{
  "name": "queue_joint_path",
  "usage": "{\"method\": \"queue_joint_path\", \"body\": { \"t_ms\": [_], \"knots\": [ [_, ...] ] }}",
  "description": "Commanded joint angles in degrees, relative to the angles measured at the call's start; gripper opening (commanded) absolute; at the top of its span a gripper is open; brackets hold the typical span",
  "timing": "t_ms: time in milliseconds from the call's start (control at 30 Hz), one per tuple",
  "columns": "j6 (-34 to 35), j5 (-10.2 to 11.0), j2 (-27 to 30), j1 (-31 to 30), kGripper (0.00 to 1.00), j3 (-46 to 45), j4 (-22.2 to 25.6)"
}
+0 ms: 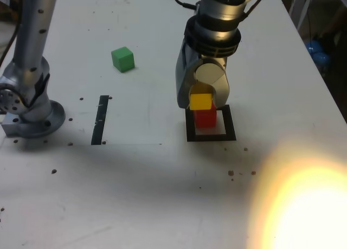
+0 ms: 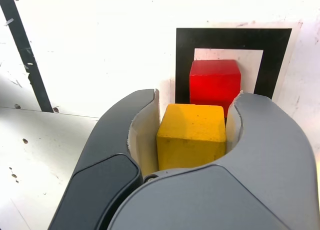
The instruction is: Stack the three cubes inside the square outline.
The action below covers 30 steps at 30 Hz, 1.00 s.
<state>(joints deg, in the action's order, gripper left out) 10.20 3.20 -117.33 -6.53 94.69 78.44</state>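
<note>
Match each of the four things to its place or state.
1. yellow cube
2. red cube
3. green cube
4. gripper

A. on the white tabletop, away from both black markings
B. shut on a cube
C. between the gripper's jaws
D. inside the square outline

Pairs: 1-C, 2-D, 3-A, 4-B

Our exterior view looks down from above at an angle, farther back, across the white tabletop [image 1: 135, 189] and facing the arm's gripper. Our wrist view looks past the grey curved gripper [image 2: 187, 132] from close behind it. Both share the flat black-bordered square frame [image 2: 185, 64] and the small yellow and red cubes.
</note>
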Motion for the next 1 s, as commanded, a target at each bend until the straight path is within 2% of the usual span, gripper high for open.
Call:
{"method": "queue_joint_path", "body": {
  "t_ms": [0, 133, 333, 633, 967],
  "knots": [
    [-0.3, 0.0, -0.4, 0.5, 0.26, -0.2, -0.3],
    [-0.9, 0.1, -0.4, 1.5, 0.27, -1.2, -0.8],
    [-2.1, -0.1, -0.4, 1.9, 0.34, -1.2, -1.3],
    [-2.5, -0.8, -1.3, 1.9, 0.35, -1.6, -3.4],
    [-3.7, -0.9, -2.1, 2.8, 0.57, -2.1, -3.8]
  ]
}}
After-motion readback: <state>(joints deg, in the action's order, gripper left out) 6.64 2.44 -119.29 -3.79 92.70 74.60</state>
